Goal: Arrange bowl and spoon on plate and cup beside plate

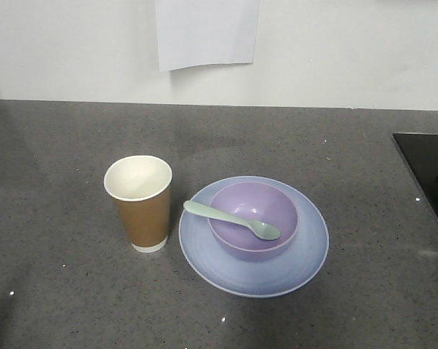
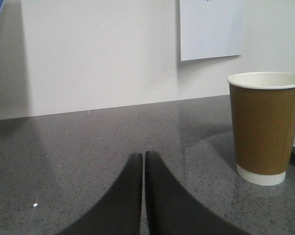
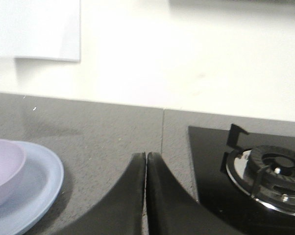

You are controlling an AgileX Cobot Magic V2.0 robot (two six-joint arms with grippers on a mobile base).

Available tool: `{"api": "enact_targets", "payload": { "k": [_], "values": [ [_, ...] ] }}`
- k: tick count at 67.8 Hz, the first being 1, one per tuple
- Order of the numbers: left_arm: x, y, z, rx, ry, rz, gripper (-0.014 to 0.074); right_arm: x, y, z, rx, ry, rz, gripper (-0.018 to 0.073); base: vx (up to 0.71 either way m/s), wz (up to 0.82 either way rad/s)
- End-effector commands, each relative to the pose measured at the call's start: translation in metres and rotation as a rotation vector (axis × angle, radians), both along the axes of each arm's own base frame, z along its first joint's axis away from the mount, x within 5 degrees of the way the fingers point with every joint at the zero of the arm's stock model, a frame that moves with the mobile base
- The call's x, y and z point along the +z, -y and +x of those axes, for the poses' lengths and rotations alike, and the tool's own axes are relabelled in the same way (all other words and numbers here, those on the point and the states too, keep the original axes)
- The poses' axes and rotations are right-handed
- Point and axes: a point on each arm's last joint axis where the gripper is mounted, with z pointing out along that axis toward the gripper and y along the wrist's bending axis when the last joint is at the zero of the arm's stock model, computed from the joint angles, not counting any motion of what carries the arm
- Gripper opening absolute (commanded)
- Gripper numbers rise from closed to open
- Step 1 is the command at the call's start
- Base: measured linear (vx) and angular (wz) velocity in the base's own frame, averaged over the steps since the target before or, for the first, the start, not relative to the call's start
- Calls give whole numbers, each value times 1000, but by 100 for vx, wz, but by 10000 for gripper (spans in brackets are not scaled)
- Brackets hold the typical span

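In the exterior front-facing view, the plate point(image 1: 254, 247) is seen lying flat on the grey speckled countertop point(image 1: 59, 291), with the bowl point(image 1: 252, 220) set upright on it, slightly behind the plate's centre. The spoon point(image 1: 230, 219) is laid across the bowl, its head resting inside near the right wall and its handle passing over the left rim. The cup point(image 1: 140, 203) is stood upright just beside the plate's left edge, apart from it. A sheet of paper point(image 1: 206, 33) is fixed to the white wall behind, and a black cooktop point(image 1: 430, 171) is seen at the right edge. In the left wrist-mounted view, the left gripper point(image 2: 144, 161) is seen with its dark fingers pressed together and nothing between them, low over the countertop; the cup is to its right, well apart. In the right wrist-mounted view, the right gripper point(image 3: 146, 160) is likewise closed on nothing, with the plate and bowl at the lower left and a gas burner point(image 3: 272, 171) at the right.
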Motion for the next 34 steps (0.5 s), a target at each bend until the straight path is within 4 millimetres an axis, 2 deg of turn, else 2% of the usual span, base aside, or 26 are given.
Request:
{"api": "enact_targets", "payload": {
  "k": [1, 15, 34],
  "values": [
    [16, 0, -2, -3, 104, -26, -7, 1, 2, -4, -29, 123, -24, -7, 0, 0],
    [16, 0, -2, -3, 104, -26, -7, -29, 3, -1, -40, 113, 12, -7, 0, 0],
    [16, 0, -2, -3, 104, -26, -7, -62, 3, -6, -46, 195, 21, -5, 0, 0]
  ]
}}
